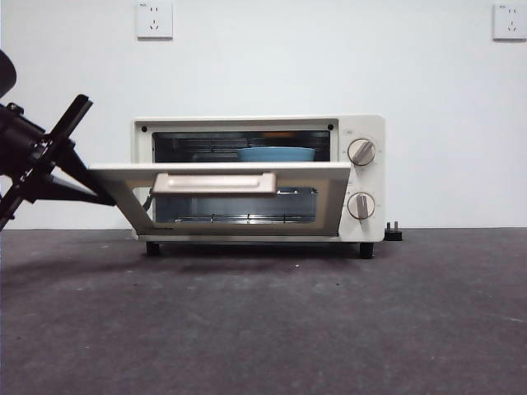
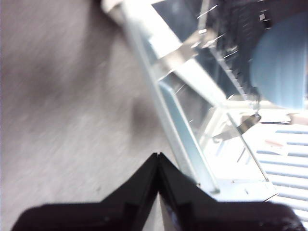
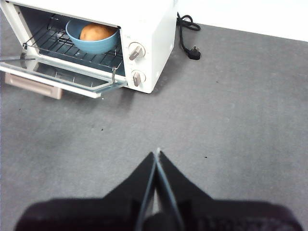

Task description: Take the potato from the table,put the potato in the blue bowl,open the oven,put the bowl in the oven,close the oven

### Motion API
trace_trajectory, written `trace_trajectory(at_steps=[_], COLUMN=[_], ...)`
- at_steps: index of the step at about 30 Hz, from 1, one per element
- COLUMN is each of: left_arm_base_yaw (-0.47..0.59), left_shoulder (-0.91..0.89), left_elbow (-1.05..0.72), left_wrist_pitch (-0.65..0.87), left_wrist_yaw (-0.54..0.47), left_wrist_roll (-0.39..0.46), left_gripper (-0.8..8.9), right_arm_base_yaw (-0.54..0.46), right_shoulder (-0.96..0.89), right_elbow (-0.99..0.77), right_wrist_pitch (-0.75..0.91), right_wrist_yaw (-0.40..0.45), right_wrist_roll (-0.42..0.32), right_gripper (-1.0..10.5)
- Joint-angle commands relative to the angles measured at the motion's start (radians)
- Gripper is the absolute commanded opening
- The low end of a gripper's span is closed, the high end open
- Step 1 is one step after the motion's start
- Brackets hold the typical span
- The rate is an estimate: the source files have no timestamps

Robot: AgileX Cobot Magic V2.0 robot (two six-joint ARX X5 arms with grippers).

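Observation:
The cream oven (image 1: 366,127) stands at the back of the table (image 1: 263,321), its glass door (image 1: 329,188) hanging partly open with the beige handle (image 1: 214,183) facing forward. Inside on the rack sits the blue bowl (image 3: 91,45), also seen as blue bowl (image 1: 276,154) and blue bowl (image 2: 281,62). The orange-tan potato (image 3: 96,32) lies in it. My left gripper (image 2: 158,156) is shut, its tip at the door's left edge; in the front view the left gripper (image 1: 105,197) reaches in from the left. My right gripper (image 3: 157,154) is shut over bare table, well in front of the oven and holding nothing.
Two round knobs (image 1: 361,152) sit on the oven's right panel. A black cord and plug (image 3: 194,53) lie on the table to the right of the oven, the plug (image 1: 394,231) by its rear foot. Wall sockets (image 1: 154,18) hang on the white wall behind.

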Motion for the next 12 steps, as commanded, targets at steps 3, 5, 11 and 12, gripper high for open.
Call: trace_trajectory(at_steps=[3,5,11,12], left_arm_base_yaw=[-0.013,-0.013,-0.014,-0.014], left_shoulder=[0.003,0.003,0.003,0.003], left_elbow=[0.054,0.074,0.138,0.15], left_wrist_pitch=[0.008,0.008,0.008,0.008], left_wrist_yaw=[0.023,0.023,0.023,0.022], left_wrist_roll=[-0.026,-0.032,-0.047,-0.047], left_gripper=[-0.08,-0.08,-0.08,-0.08], right_arm_base_yaw=[-0.001,-0.001,-0.001,-0.001], right_shoulder=[-0.002,-0.002,-0.002,-0.002], right_elbow=[-0.007,-0.007,-0.007,-0.007], right_wrist_pitch=[0.006,0.006,0.006,0.006], right_wrist_yaw=[-0.003,-0.003,-0.003,-0.003], right_wrist_roll=[0.014,0.014,0.014,0.014], right_gripper=[-0.1,-0.1,-0.1,-0.1])
